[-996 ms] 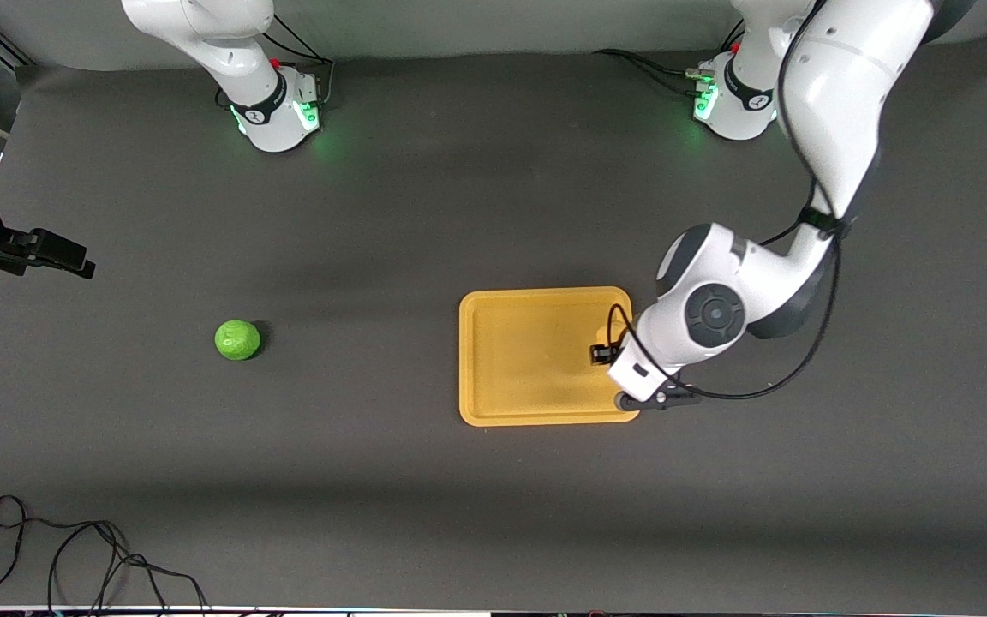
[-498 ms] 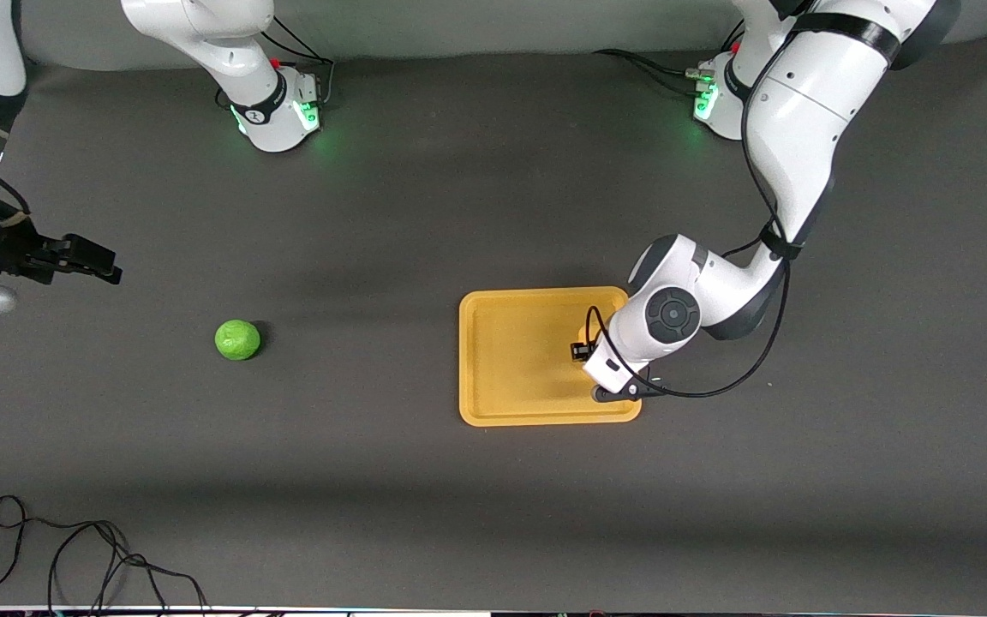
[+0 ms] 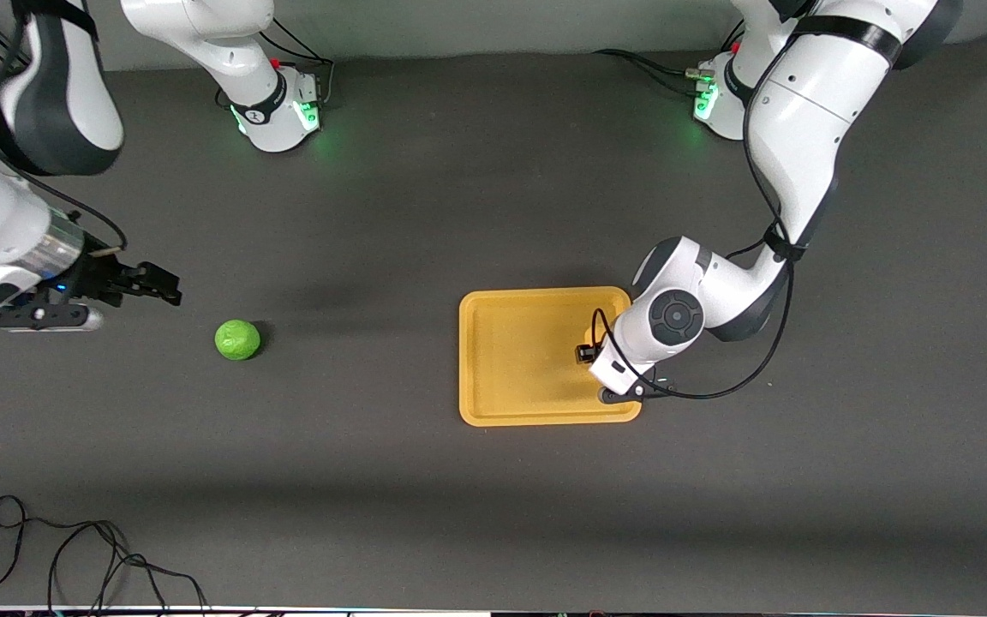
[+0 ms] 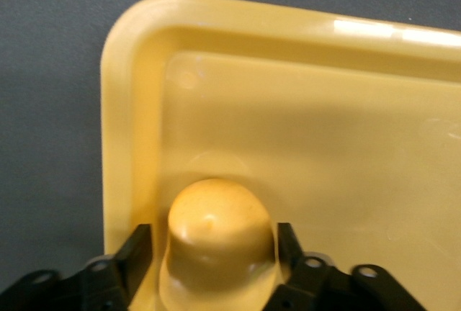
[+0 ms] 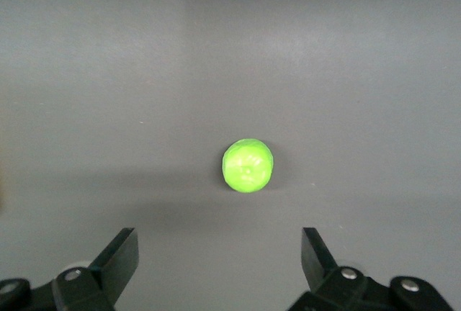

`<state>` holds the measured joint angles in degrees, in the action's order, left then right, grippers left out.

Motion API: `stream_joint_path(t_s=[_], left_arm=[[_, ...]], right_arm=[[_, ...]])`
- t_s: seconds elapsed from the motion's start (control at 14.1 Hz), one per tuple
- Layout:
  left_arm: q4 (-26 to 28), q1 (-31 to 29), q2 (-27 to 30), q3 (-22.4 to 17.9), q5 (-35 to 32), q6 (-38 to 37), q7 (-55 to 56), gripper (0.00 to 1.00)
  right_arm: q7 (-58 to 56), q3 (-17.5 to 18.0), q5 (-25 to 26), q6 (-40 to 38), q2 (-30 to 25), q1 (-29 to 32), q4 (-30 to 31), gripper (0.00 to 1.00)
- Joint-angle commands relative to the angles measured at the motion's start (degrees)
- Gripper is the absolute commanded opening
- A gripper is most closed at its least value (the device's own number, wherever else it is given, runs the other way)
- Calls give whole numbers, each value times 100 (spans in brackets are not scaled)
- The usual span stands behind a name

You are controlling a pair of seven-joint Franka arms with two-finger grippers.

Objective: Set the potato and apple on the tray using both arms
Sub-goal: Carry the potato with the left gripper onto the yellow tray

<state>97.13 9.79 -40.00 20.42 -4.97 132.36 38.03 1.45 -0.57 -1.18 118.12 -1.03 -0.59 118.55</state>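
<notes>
Now potato (image 4: 217, 232) between left fingers (image 4: 137, 253).

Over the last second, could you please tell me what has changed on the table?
The right tool has swung in from the table's edge toward the apple, fingers open, not yet touching it. The left tool has shifted slightly inward over the tray and is loosening around the potato, which sits on the tray between its fingers. The apple and the tray have not moved.
</notes>
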Motion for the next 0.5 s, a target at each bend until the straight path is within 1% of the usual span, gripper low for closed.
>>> stream_joint_path(t_s=[0.0, 0.07, 0.21, 0.43], left_arm=[[113, -3, 159, -29, -92, -35, 161, 100], [113, -12, 168, -29, -92, -53, 161, 100], [35, -64, 299, -29, -83, -298, 152, 100], [-211, -257, 589, -20, -83, -754, 47, 100]], right_arm=[[-302, -57, -75, 1261, -188, 6, 1168, 100], [-486, -66, -75, 1666, 4, 50, 1336, 100], [-655, -215, -75, 2388, 566, 42, 1434, 100], [-760, -224, -75, 3398, 1313, 51, 1548, 100]])
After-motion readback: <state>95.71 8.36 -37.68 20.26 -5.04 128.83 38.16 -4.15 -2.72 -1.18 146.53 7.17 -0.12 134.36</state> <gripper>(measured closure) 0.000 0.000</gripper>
